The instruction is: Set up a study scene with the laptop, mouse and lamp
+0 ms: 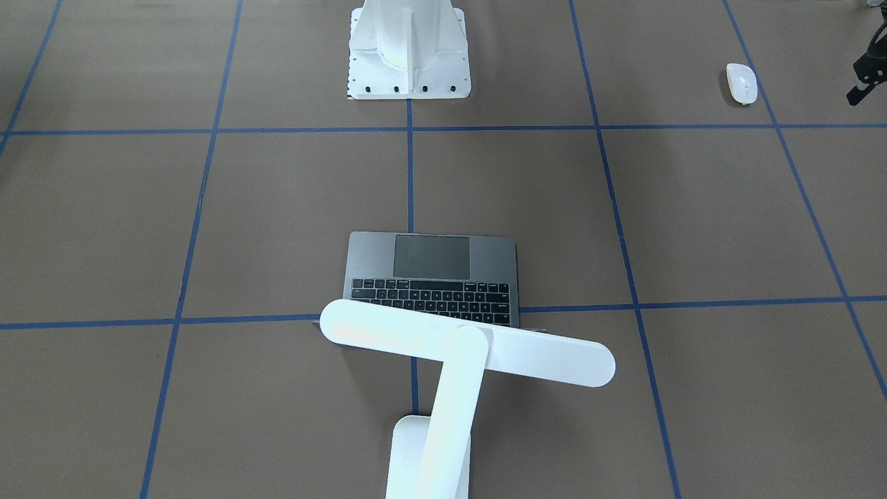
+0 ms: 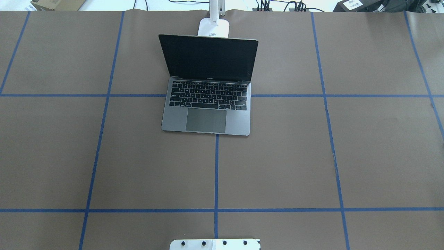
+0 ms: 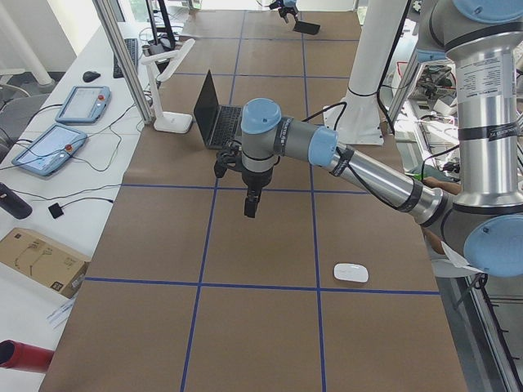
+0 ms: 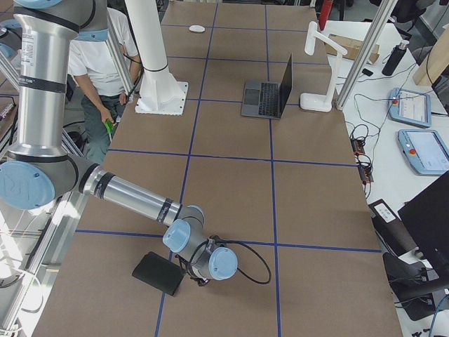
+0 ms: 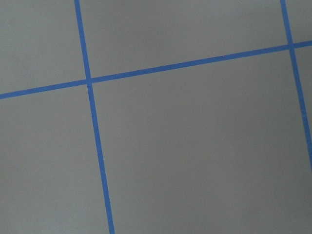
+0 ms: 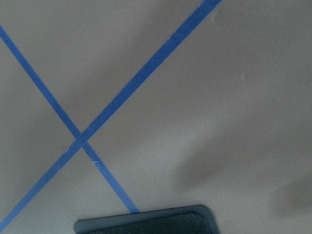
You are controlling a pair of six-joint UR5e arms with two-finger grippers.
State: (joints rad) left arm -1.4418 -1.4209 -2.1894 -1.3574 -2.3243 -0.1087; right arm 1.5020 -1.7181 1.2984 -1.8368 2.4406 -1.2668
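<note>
Below the left gripper [image 3: 252, 211] and off to one side of it, the mouse [image 3: 350, 272] lies flat on the table [image 2: 277, 156], near but clearly apart from the fingers. That gripper hangs in the air pointing down. Its wrist camera shows only brown paper and blue tape, so it is probably not yet above the mouse. Whether its fingers are spread or pressed together I cannot tell, since only a cropped corner of it shows from the front.

Well away from that gripper, towards the table's middle, the laptop [image 2: 208, 104] stands open with its keys facing the pedestal [image 1: 409, 55]. Beyond it the lamp [image 1: 471, 350] stands behind the screen. These two look set up already.

The right gripper [image 4: 196, 277] sits low at the other end of the table, just beside a black pad [image 4: 160, 274] (likely the mouse's mat, though that is a guess). Its fingers' state cannot be judged from the side.

By my reading, the mouse and the black pad are what remain, and they need carrying next to the laptop.
</note>
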